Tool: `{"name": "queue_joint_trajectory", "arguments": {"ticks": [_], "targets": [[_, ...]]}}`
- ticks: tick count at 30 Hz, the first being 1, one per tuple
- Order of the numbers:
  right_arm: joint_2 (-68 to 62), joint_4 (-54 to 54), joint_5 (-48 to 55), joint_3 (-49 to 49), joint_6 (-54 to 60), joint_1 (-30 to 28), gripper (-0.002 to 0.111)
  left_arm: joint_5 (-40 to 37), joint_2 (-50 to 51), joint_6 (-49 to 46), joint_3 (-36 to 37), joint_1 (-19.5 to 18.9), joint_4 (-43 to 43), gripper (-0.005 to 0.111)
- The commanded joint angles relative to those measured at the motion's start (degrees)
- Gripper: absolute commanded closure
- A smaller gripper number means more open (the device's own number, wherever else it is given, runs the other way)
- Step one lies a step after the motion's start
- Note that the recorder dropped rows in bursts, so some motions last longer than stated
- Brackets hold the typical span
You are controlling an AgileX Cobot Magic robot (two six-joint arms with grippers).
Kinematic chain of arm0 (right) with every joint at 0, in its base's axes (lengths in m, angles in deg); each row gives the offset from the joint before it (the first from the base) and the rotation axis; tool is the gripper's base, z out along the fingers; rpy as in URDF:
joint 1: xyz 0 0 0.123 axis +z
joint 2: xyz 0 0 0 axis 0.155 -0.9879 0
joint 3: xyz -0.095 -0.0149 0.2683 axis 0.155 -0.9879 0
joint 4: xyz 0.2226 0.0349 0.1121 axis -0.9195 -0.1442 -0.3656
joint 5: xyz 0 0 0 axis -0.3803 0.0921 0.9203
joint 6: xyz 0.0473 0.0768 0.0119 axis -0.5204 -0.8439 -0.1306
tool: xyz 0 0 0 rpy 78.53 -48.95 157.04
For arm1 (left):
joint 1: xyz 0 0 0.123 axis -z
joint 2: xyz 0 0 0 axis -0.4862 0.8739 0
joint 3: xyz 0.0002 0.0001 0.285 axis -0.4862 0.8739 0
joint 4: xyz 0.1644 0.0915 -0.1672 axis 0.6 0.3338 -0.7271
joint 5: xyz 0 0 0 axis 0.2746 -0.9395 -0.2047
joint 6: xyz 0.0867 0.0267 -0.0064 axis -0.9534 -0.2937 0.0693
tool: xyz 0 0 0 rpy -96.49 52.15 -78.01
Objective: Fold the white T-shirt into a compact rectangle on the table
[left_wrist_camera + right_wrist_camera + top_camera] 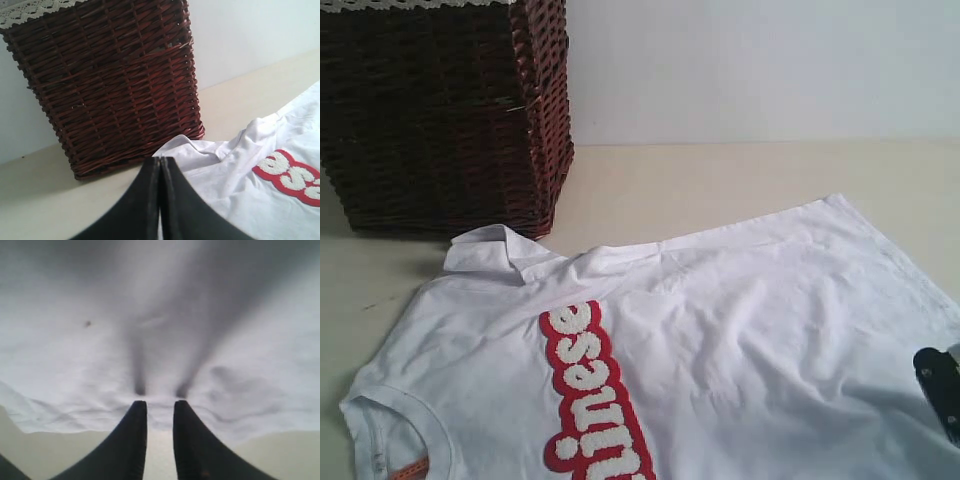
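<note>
White and red-lettered, the T-shirt (740, 320) is being seen lying print-up on the beige table (740, 170), one sleeve just beside the wicker basket (440, 110). Its edge is lying just beneath the narrowly set fingers of the right gripper (160, 405). The left gripper (160, 159) is being held with fingers pressed together, empty, near the basket.
</note>
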Motion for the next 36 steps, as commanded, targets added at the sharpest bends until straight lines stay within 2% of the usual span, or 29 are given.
{"name": "queue_joint_trajectory", "arguments": {"ticks": [1, 4, 7, 10, 14, 17, 21, 27, 36], "targets": [[9.64, 0.13, -4.66, 0.01, 2.90, -0.29, 0.088, 0.09, -0.43, 0.08, 0.16, -0.13, -0.04, 0.107], [16.10, -1.62, -12.71, 0.01, 5.21, -0.29, 0.088, 0.09, -0.43, 0.08, 0.16, -0.13, -0.04, 0.107], [17.99, -11.21, -20.65, 0.01, 9.34, -0.29, 0.088, 0.09, -0.43, 0.08, 0.16, -0.13, -0.04, 0.107], [16.78, -36.40, -20.55, 0.01, 26.46, -0.29, 0.088, 0.09, -0.43, 0.08, 0.16, -0.13, -0.04, 0.107], [15.01, -73.60, -6.83, 0.01, 54.37, -0.29, 0.088, 0.09, -0.43, 0.08, 0.16, -0.13, -0.04, 0.107], [13.76, -88.93, 3.48, 0.01, 64.71, 2.77, 0.088, 0.09, -0.43, 0.08, 0.16, -0.13, -0.04, 0.107], [11.30, -92.45, 1.60, 0.10, 66.64, 12.20, 0.081, 0.09, -0.43, 0.08, 0.16, -0.13, -0.04, 0.107], [5.26, -92.24, -8.69, 0.10, 66.64, 25.21, 0.058, 0.09, -0.43, 0.08, 0.16, -0.13, -0.04, 0.107], [2.55, -92.57, -9.31, 0.12, 66.16, 33.86, 0.055, 0.09, -0.43, 0.08, 0.16, -0.13, -0.04, 0.107]]}}
